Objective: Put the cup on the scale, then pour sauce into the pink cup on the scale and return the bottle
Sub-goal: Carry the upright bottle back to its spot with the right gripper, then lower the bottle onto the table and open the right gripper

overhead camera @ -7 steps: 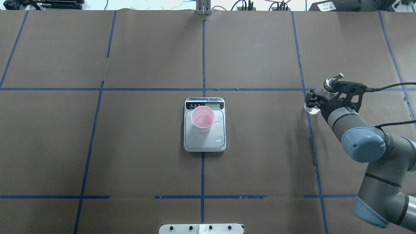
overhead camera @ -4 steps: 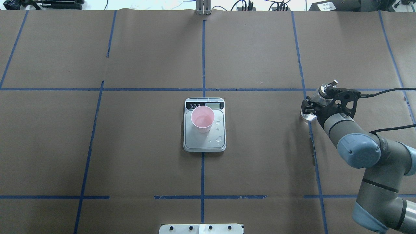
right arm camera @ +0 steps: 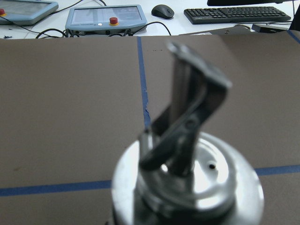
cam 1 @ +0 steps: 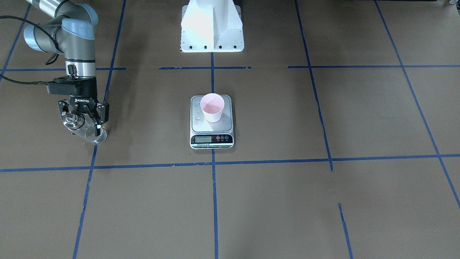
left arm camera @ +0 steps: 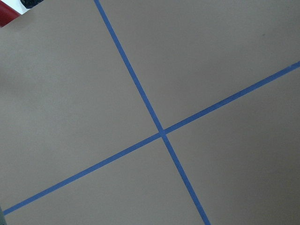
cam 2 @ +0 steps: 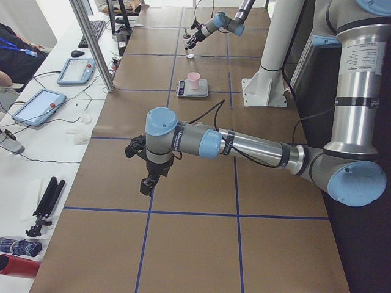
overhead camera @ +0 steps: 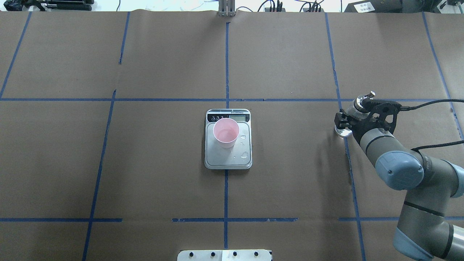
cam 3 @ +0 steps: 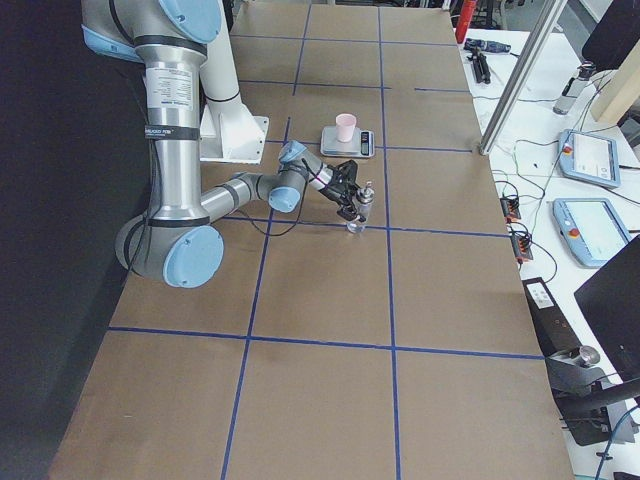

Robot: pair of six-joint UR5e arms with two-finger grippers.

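Right gripper [cam 1: 83, 123], mine, is opening around the bottle [cam 1: 94, 136]. The bottle is a clear glass cylinder with a shiny silver pourer cap [right arm camera: 187, 187] and a thin bent spout. Its base sits low by a blue tape line; I cannot tell whether it touches the paper.

Left gripper [cam 2: 146, 182] hangs over bare paper, and I cannot tell its finger spacing.

Cup [overhead camera: 226, 132] is pale pink, tapered and matte. It stands on the scale [overhead camera: 228, 161] at table centre, well apart from the bottle. Droplets [overhead camera: 245, 154] lie on the scale's silver-grey platform.

Table [overhead camera: 163, 174] is covered in brown kraft paper with a blue tape grid. Beyond its edge is a white bench with tablets [right arm camera: 105, 18] and a keyboard [right arm camera: 234, 14].
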